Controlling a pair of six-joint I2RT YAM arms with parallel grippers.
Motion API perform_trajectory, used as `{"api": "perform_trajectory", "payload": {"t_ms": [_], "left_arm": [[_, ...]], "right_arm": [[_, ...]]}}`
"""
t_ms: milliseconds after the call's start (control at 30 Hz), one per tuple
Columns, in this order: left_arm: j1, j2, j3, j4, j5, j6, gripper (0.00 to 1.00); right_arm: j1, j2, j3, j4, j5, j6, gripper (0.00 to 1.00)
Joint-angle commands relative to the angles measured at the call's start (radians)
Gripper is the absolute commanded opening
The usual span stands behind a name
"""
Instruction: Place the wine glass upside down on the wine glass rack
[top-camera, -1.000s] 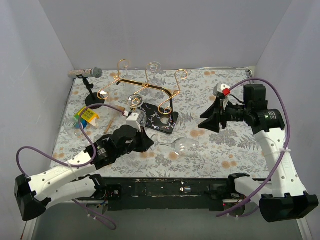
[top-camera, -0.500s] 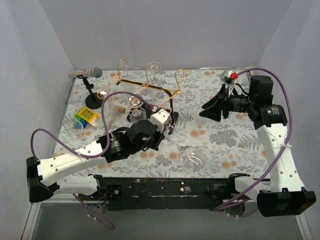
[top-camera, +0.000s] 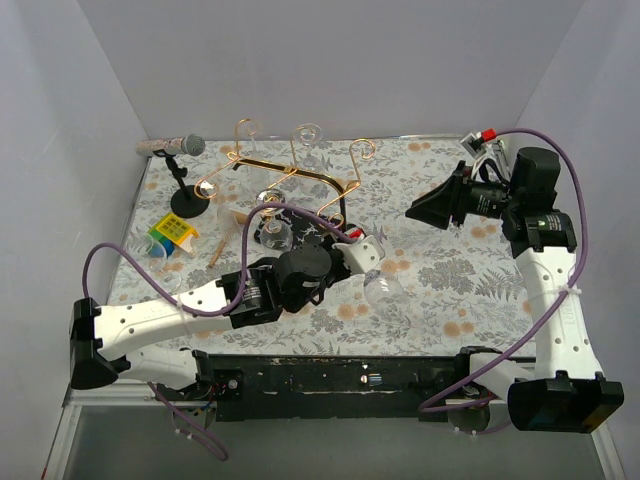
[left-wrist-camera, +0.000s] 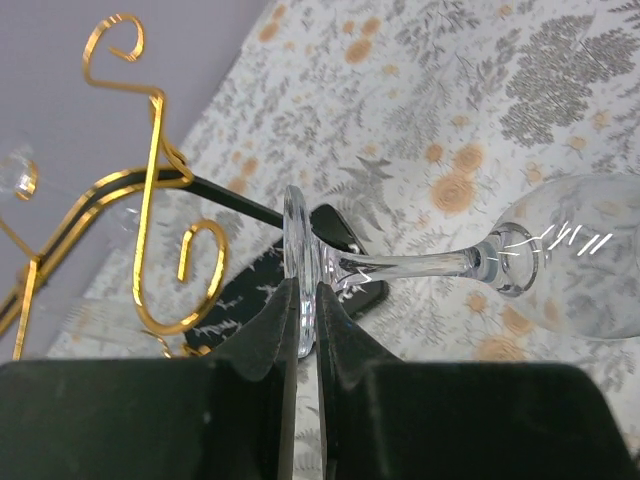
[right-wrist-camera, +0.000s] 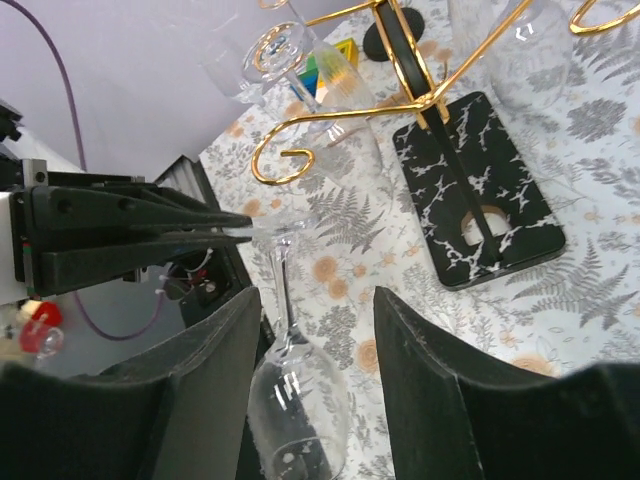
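Left gripper (left-wrist-camera: 305, 295) clamped on the foot of the glass (left-wrist-camera: 430, 265); right gripper (right-wrist-camera: 318, 300) half open, holding nothing.
Glass is just in front of the rack (top-camera: 290, 172), with its bowl toward the near table edge (whether it touches the cloth (top-camera: 450, 270) I cannot tell). It is apart from the gold wire. Open cloth lies between the bowl and the right gripper, which hovers well apart at the far right. Curled wire ends and a second glass (top-camera: 270, 228) stand close behind the left arm. Microphone (top-camera: 175, 147) is in the far-left corner. White walls close three sides.
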Motion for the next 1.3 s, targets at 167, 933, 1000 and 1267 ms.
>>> {"api": "perform_trajectory", "payload": {"t_ms": [167,933,1000,1267], "left_arm": [[-0.015,0.027,-0.041,0.452,-0.046,0.472,0.00],[-0.049,0.168,-0.316,1.154,0.020,1.047,0.00],[-0.049,0.177,-0.316,1.174,0.024,1.058,0.00],[-0.051,0.213,-0.318,1.235,0.055,1.096,0.00]], "right_arm": [[-0.004,-0.011,-0.101,0.250,-0.089,0.375,0.56],[0.000,-0.015,-0.250,0.379,-0.077,0.668,0.63],[0.008,-0.008,-0.253,0.379,-0.073,0.670,0.63],[0.043,0.016,-0.277,0.378,-0.044,0.670,0.62]]}}
